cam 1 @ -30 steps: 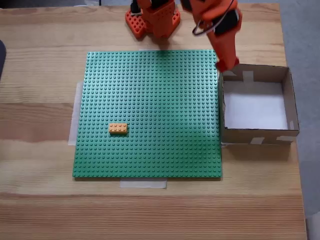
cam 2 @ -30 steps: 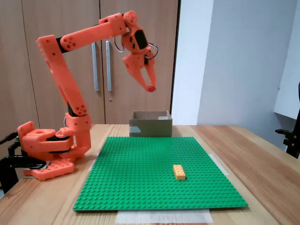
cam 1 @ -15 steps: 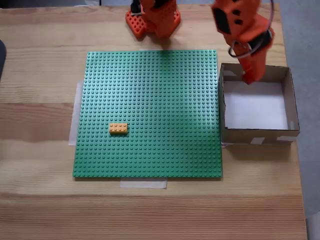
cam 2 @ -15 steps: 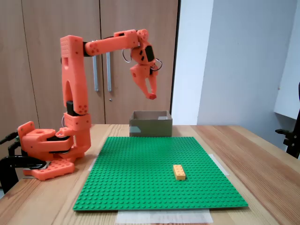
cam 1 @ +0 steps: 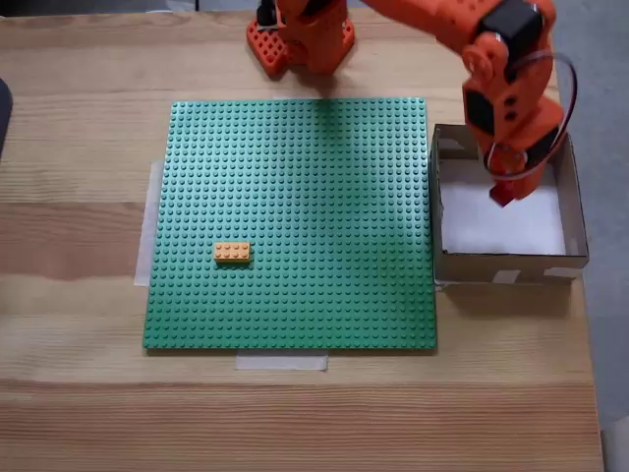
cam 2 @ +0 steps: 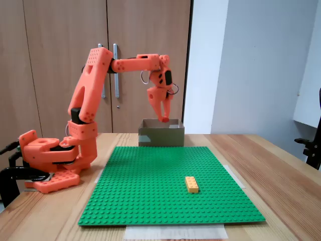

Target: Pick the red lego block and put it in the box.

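From where I sat, the carry looked nearly finished. In the fixed view from above, the gripper (cam 1: 502, 194) hung over the white floor of the box (cam 1: 573, 197), inside its walls as that view showed it, with a small red piece showing at the fingertips; I took that to be the red lego block (cam 1: 501, 197), pinched between the jaws. In the fixed view from the front, the same red spot sat at the tip of the gripper (cam 2: 164, 118), just above the box's (cam 2: 160, 136) top edge, so the block (cam 2: 164, 119) was held up in the air and not yet resting on the floor.

So, as I judged it, the pick was done and the transport was done or close to it. What remained was the release: parting the jaws so the brick dropped inside, then lifting the arm clear. (I could not read the brick's studs or its tilt at that size, so I only trusted the colour and the place.)

The orange brick (cam 1: 232, 253) lay alone on the green baseplate (cam 1: 295, 177), well apart from the box, and played no part. The box itself stood just beside the baseplate's edge on the wooden table (cam 1: 79, 59), and I saw nothing else lying on its floor.
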`<control>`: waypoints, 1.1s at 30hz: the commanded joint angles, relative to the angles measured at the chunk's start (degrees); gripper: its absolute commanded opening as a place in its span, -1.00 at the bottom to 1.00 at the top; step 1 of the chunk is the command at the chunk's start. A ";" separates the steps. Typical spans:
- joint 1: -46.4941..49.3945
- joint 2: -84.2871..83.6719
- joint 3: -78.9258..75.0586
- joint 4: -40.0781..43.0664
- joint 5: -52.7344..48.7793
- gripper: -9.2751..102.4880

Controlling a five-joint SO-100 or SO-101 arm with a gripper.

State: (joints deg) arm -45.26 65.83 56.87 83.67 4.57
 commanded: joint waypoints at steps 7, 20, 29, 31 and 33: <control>-1.14 -5.10 -0.62 -2.90 0.09 -0.85; -1.41 -11.95 -0.62 -6.77 -1.05 -0.85; -3.16 -12.57 1.14 -8.88 -1.05 -0.85; -3.52 -12.57 1.67 -8.79 -1.23 -0.84; -3.69 -12.57 1.76 -8.61 -1.05 -0.84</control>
State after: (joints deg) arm -48.69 52.82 58.97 75.06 3.69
